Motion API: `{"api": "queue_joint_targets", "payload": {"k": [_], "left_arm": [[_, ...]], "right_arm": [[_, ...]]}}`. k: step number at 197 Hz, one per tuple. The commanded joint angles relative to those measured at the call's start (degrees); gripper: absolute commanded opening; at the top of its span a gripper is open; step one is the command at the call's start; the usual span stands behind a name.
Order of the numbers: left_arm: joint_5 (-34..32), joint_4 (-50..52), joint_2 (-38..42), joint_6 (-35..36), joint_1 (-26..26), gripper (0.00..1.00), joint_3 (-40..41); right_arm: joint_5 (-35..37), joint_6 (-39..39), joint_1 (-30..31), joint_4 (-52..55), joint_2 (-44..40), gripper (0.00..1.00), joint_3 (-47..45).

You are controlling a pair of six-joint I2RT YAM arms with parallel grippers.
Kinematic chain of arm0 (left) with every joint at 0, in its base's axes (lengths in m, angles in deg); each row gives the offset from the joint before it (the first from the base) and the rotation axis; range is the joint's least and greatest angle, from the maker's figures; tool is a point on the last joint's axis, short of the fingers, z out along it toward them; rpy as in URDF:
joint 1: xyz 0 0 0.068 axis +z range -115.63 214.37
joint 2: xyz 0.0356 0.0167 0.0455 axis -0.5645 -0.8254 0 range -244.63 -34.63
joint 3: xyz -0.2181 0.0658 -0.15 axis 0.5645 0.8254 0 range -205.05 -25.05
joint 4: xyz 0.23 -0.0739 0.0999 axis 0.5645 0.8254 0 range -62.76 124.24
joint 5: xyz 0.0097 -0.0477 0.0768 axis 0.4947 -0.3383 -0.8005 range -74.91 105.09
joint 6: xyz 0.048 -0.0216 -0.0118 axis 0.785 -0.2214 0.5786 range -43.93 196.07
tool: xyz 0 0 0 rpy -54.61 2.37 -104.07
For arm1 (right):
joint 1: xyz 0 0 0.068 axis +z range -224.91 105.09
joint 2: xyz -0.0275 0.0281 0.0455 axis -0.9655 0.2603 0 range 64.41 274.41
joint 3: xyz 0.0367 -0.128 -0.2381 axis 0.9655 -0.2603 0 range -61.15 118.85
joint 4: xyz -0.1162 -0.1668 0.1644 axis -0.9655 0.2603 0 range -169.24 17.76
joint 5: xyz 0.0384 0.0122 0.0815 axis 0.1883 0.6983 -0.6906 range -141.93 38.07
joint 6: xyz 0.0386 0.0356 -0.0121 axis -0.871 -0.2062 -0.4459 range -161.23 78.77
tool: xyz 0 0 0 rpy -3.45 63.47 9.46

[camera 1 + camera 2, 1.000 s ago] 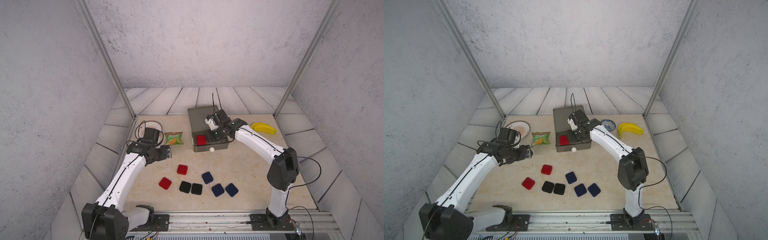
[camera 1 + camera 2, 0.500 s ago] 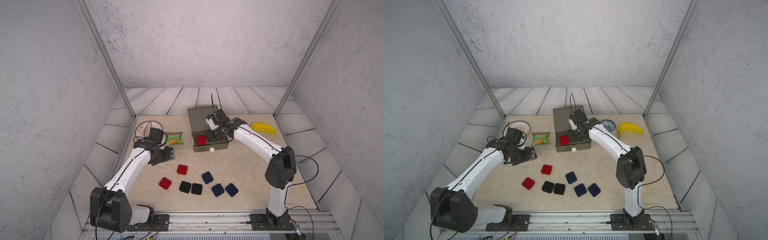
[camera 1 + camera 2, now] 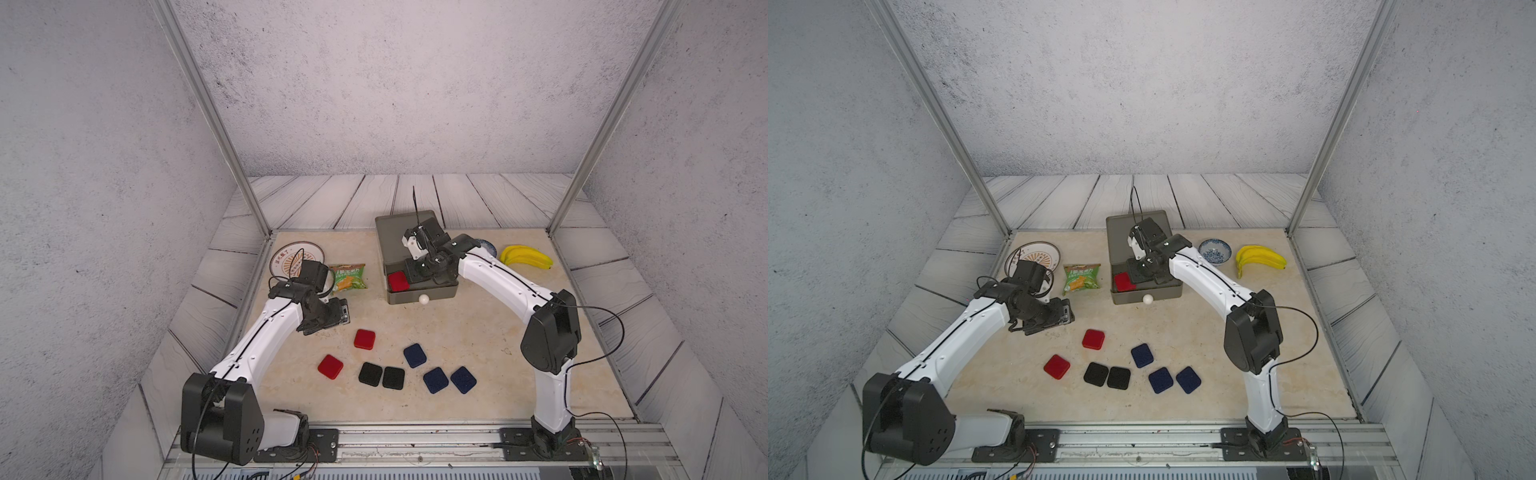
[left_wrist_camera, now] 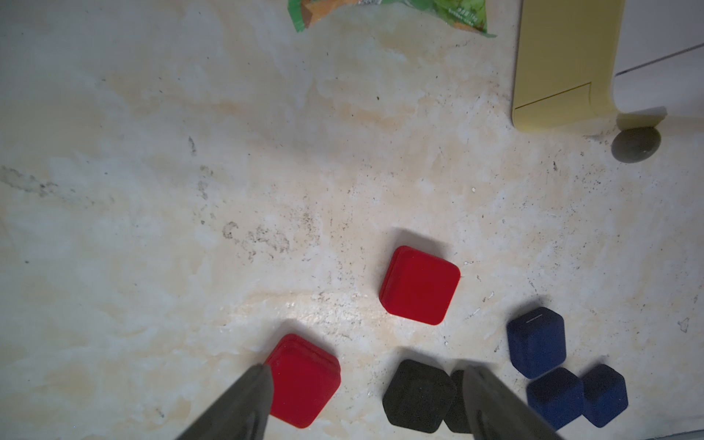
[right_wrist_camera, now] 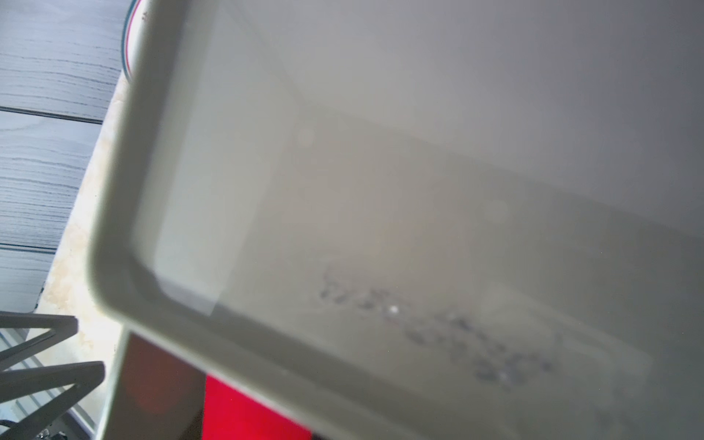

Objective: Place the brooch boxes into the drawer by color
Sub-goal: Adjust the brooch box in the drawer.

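Left arm (image 3: 266,332) swung inward toward loose boxes. Left gripper (image 4: 365,375) spread wide, empty, poised above gap between red brooch box (image 4: 303,381) and black brooch box (image 4: 419,396). Risk: straight descent lands finger on box edge, or clamps both colours. Right gripper (image 3: 413,270) shut inside open grey drawer (image 3: 419,292), beside stored red box (image 3: 397,281); withdrawal may nudge it. Five more boxes loose on surface (image 3: 478,332).

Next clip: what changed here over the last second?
The left arm swung inward, easing its open left gripper toward the red rounded-square brooch box. Nothing was gripped or released. The right gripper stayed shut inside the open grey drawer; the red box inside shifted left and turned slightly.
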Motion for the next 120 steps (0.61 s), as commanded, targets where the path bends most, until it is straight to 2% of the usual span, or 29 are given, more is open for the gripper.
{"api": "queue_joint_targets", "payload": {"k": [1,50,87,120], "left_arm": [[0.85,-1.07,-1.14,-0.29,-0.93,0.85,0.53],[0.69,-2.09,-5.07,-1.64,-5.48,0.85,-0.90],[-0.61,-3.60,-8.60,-2.57,-8.38,0.86,-1.51],[-2.56,-3.93,-13.30,-2.53,-10.49,0.86,-2.93]], "right_arm": [[0.36,-0.29,0.24,0.92,-0.32,0.10,1.11],[4.60,1.31,0.21,3.68,-5.45,0.32,-1.51],[9.60,2.35,0.19,4.41,-11.55,0.39,-3.99],[10.47,3.50,0.21,4.60,-18.53,0.48,-7.30]]}}
